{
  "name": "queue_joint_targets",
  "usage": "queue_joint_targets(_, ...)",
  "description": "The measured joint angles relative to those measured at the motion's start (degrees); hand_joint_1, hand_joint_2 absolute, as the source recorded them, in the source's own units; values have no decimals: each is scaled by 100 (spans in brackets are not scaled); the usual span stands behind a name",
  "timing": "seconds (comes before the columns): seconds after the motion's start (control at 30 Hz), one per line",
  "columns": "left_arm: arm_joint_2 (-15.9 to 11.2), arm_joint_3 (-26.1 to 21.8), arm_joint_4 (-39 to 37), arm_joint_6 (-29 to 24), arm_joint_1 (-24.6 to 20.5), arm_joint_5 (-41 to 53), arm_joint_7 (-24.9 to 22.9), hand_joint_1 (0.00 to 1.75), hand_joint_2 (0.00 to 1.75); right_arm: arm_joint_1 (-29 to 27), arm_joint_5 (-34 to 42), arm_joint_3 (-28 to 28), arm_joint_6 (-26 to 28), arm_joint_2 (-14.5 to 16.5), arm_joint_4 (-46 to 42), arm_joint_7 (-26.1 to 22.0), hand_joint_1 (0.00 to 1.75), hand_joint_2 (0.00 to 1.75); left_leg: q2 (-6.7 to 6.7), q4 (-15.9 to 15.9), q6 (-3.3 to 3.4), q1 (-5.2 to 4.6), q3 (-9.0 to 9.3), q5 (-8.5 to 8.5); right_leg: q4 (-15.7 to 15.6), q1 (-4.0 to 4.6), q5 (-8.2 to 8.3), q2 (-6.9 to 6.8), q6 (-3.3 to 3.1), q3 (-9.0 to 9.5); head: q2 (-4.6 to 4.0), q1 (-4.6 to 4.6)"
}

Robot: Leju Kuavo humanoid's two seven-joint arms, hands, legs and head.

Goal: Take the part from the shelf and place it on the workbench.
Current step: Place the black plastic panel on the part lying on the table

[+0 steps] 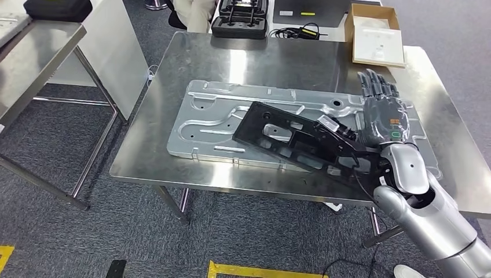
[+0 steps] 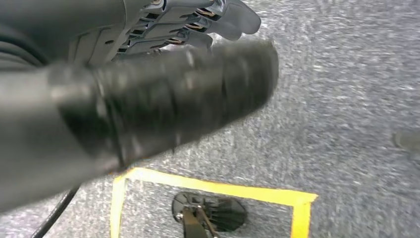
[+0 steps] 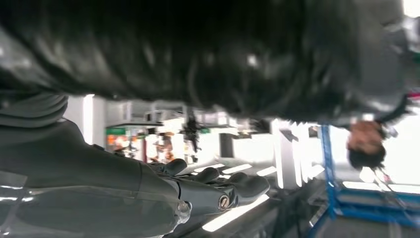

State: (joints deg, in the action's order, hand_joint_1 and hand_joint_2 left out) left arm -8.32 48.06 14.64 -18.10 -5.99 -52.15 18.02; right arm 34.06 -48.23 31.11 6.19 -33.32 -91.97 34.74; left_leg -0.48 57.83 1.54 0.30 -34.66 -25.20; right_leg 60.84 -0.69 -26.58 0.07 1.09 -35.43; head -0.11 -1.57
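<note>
The black part (image 1: 289,134), a long flat moulded piece with cut-outs, lies tilted across a grey pressed metal panel (image 1: 214,116) on the steel tabletop (image 1: 278,63). Its far end rests on the panel's middle; its near end runs toward the table's front right edge, where it passes under the right wrist.

The right hand (image 1: 382,107) stands just beyond that near end, fingers stretched out flat and apart, pointing away from the robot, with nothing between them (the part is beside and below the wrist, not in the grasp). In the right wrist view the same hand (image 3: 198,191) shows its fingers extended, a dark glossy surface close above it; a blurred person (image 3: 366,144) stands in the background.

The left hand (image 2: 198,25) hangs over grey carpet and a yellow tape square (image 2: 208,191); its fingers are stretched out open and hold nothing.

At the table's far edge sit a cardboard box (image 1: 376,35) and a black case (image 1: 240,20).
</note>
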Motion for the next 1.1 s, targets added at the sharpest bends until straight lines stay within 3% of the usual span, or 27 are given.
queue_joint_targets(0.1,3,0,0,0,-2,-2,-26,0,0,18,23,1,73,63,-73,-38,0,0,1,-35,54,10,17,20,939,-3,-491,-1,34,-415,0,19)
queue_joint_targets(0.13,3,0,0,0,0,-3,-29,0,0,11,25,1,77,86,-82,-39,0,0,1,-33,58,9,17,18,1241,-6,-587,-1,42,-555,0,18)
queue_joint_targets(0.17,4,0,0,0,3,-3,-31,0,0,2,25,1,78,105,-90,-42,0,0,0,-27,60,8,17,15,1371,-12,-579,-2,49,-618,0,19)
queue_joint_targets(0.2,6,0,0,0,6,-4,-33,0,0,-1,25,1,79,120,-101,-44,0,0,-3,-17,58,8,18,10,1285,-21,-467,-2,52,-579,0,19)
queue_joint_targets(0.3,18,0,0,0,4,-4,-37,0,0,17,25,1,87,150,-149,-49,0,0,-18,62,13,-4,-3,-33,260,-30,10,-1,29,-89,0,17)
queue_joint_targets(0.37,24,0,0,0,4,-5,-39,0,0,27,25,1,95,164,-171,-53,0,0,-24,105,-37,-16,-38,-50,-71,-9,66,3,-5,65,0,10)
queue_joint_targets(0.5,25,1,0,-12,10,-11,-66,0,0,30,25,1,126,199,-203,-89,0,0,-21,174,-136,-8,-82,-102,-118,-18,118,3,-119,65,0,3)
queue_joint_targets(0.57,25,1,0,-37,6,-11,-102,0,0,32,25,1,163,232,-226,-127,0,0,-9,616,-200,11,-256,-411,-141,-36,146,-12,-172,63,0,-9)
queue_joint_targets(0.63,26,1,0,-60,5,-11,-141,0,0,31,25,1,195,269,-239,-152,0,0,1,1296,-251,28,-526,-767,-140,-32,161,-26,-202,41,0,-15)
queue_joint_targets(0.67,27,1,0,-69,8,-11,-160,0,0,29,25,1,204,285,-241,-160,0,0,2,1513,-263,32,-608,-833,-137,-31,167,-29,-207,29,0,-13)
queue_joint_targets(0.7,28,1,0,-76,13,-11,-174,0,0,28,25,2,209,295,-241,-166,0,0,4,1541,-269,33,-600,-794,-131,-30,173,-31,-208,19,0,-14)
queue_joint_targets(0.73,28,2,0,-84,18,-11,-185,0,0,27,25,2,213,302,-241,-171,0,0,5,1374,-266,34,-495,-666,-124,-31,178,-31,-206,10,0,-14)
queue_joint_targets(0.8,28,2,0,-101,15,-11,-198,0,0,26,20,3,224,316,-242,-175,0,0,5,686,-240,35,-122,-346,-109,-30,186,-29,-192,2,0,-15)
queue_joint_targets(0.87,27,2,0,-114,2,-11,-212,0,0,26,10,3,254,331,-246,-175,0,0,0,200,-185,12,117,-212,-100,-16,213,-23,-136,-25,0,-10)
queue_joint_targets(0.97,30,2,0,-122,0,-17,-231,0,0,25,3,3,311,341,-256,-175,0,0,-4,92,-86,-7,119,-159,-99,-1,263,-18,-25,-63,0,-6)
queue_joint_targets(1.03,32,2,-1,-137,8,-24,-239,0,0,24,1,3,343,342,-256,-174,0,0,6,38,-10,9,107,-85,99,-1,76,-13,21,-140,0,6)
queue_joint_targets(1.1,32,2,-2,-159,8,-30,-243,0,0,11,1,3,377,342,-256,-169,0,0,16,15,53,9,56,-22,732,-4,-379,-11,41,-374,0,22)
